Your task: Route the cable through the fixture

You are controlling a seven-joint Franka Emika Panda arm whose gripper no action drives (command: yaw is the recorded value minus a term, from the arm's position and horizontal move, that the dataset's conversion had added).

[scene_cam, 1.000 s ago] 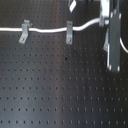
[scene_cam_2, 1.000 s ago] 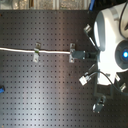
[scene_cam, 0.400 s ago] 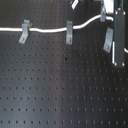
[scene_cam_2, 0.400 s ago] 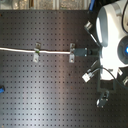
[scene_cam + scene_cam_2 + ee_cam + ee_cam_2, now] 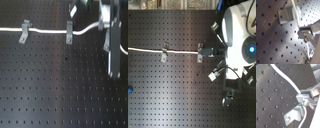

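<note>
Running from the first exterior view's left edge, the thin white flexible cable is lying on the black perforated breadboard table and passing through two small grey metal clip fixtures, the far one well away from the gripper and the near one just short of it. Beyond that near clip the cable is rising in a soft curve toward the grey two-finger gripper, which is closing narrowly on the cable, as the second wrist view is showing. The cable is looking light, limp and smooth, so it is likely sagging and sliding easily; gripping close to the clip, with gentle tension, is probably keeping it controllable. A third fixture is showing right beside the gripper.
</note>
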